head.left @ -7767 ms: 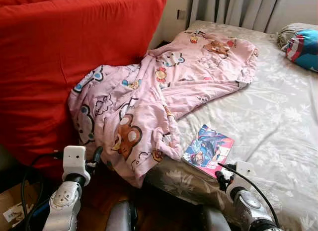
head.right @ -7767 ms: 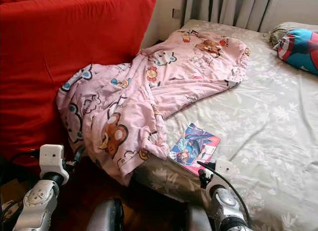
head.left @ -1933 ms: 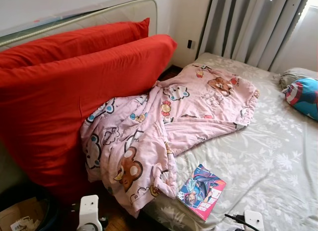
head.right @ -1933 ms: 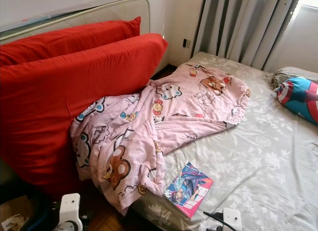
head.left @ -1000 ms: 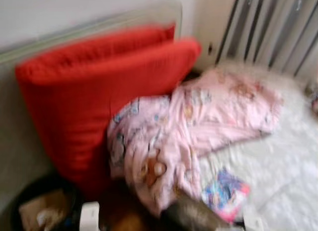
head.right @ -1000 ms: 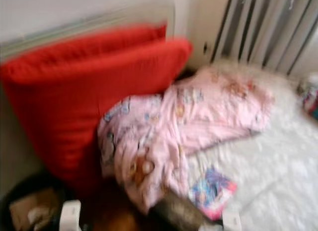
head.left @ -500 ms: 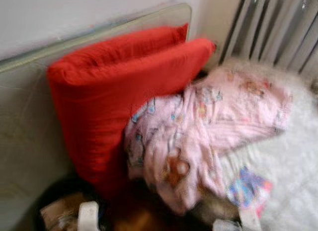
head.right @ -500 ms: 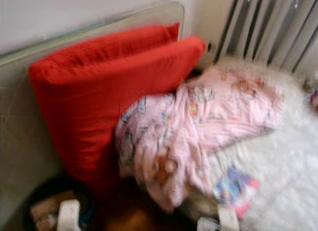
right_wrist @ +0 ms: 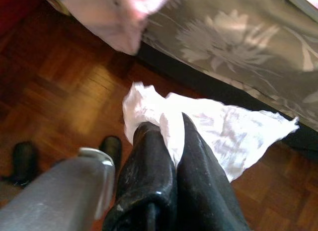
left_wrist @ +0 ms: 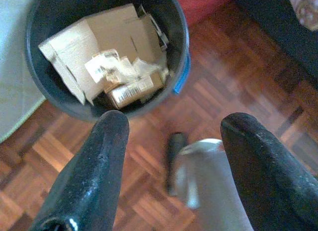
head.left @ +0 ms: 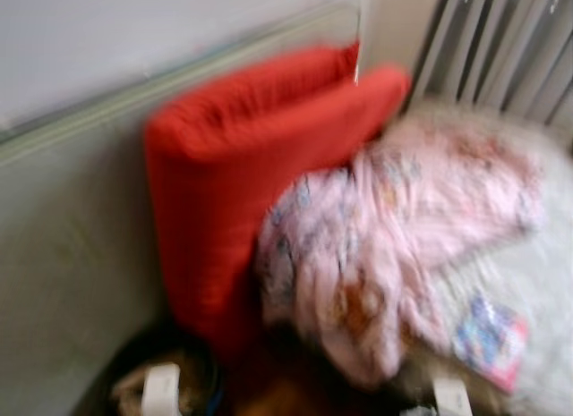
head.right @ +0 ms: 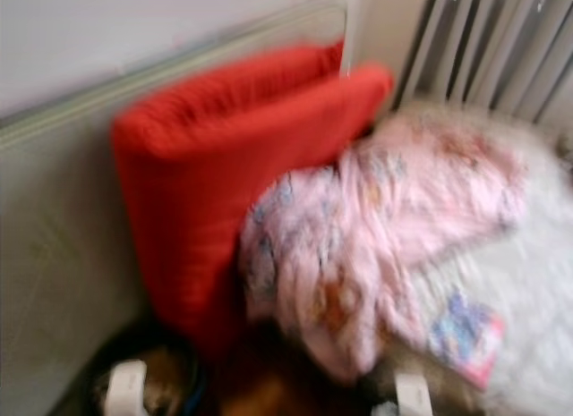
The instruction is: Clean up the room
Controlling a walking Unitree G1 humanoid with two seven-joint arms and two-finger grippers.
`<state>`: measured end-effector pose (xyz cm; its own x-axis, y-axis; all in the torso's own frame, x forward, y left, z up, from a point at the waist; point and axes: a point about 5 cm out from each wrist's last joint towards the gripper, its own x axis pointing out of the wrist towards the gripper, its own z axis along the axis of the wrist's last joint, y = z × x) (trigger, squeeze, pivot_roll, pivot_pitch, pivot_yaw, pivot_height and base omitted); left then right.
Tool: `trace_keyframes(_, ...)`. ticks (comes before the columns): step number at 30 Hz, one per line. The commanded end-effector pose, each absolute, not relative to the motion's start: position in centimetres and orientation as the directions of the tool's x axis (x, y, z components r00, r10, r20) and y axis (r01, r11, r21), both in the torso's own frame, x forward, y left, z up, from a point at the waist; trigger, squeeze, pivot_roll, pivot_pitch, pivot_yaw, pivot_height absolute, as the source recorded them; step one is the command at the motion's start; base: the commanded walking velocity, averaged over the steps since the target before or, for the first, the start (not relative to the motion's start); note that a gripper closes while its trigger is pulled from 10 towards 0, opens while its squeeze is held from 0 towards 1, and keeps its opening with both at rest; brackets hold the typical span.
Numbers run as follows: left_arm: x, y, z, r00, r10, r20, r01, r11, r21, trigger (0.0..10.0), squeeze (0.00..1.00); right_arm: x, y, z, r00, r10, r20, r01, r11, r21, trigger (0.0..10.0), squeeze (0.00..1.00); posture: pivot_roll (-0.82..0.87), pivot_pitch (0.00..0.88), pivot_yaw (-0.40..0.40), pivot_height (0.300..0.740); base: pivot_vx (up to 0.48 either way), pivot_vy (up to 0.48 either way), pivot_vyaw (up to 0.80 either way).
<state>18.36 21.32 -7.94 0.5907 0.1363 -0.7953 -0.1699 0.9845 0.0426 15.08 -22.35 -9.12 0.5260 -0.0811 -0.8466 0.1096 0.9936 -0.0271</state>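
Note:
In the right wrist view my right gripper (right_wrist: 169, 129) is shut on a crumpled white tissue (right_wrist: 223, 131), held above the wooden floor (right_wrist: 64, 92) beside the bed's edge. The left wrist view has my left gripper (left_wrist: 174, 124) open, nothing between its fingers, hanging over the floor just beside a dark round bin (left_wrist: 164, 7) that holds cardboard scraps (left_wrist: 99, 37). The head views are blurred; the bin (head.left: 179, 380) is at the bottom left, near my left wrist.
One big red folded cushion leans on a grey upright mattress (head.left: 72, 255). A pink cartoon blanket (head.left: 394, 228) hangs off the bed (head.left: 546, 282), with a colourful book (head.left: 491, 340) on the sheet. Curtains (head.left: 501, 49) are behind. My own leg (left_wrist: 208, 181) is below the left gripper.
The camera has swung left, so cushion, blanket and book slid right in the picture. The bin and grey mattress have come further into view. The picture is blurred by the motion.

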Motion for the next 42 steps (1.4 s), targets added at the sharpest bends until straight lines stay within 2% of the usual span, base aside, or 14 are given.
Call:
trace_keyframes(1,18.25,22.14,-7.84,0.585,0.154,-0.796,-0.174,0.983,0.062,10.0,0.00,15.80,-22.02,-8.89,0.548,-0.069,-0.834,0.092,0.996,-0.022,10.0,0.00,0.00,0.000,-0.073,0.740,0.000,0.424,0.00)
trace_keyframes(18,18.23,22.11,-7.84,0.586,0.152,-0.796,-0.173,0.983,0.060,10.0,0.00,15.86,-22.00,-8.85,0.549,-0.053,-0.834,0.056,0.998,-0.026,10.0,0.00,0.00,0.000,-0.075,0.740,0.000,0.363,0.80)
trace_keyframes(35,18.29,21.96,-7.83,0.595,0.146,-0.790,-0.170,0.984,0.053,10.0,0.00,15.93,-22.02,-8.78,0.558,-0.037,-0.829,0.045,0.999,-0.014,10.0,0.00,0.00,0.000,-0.081,0.740,0.000,0.000,0.80)
trace_keyframes(42,18.39,21.82,-7.77,0.610,0.134,-0.781,-0.167,0.985,0.038,10.0,0.00,15.81,-22.15,-8.82,0.558,-0.059,-0.828,0.092,0.996,-0.009,10.0,0.00,0.00,0.000,-0.085,0.740,0.000,0.000,0.00)
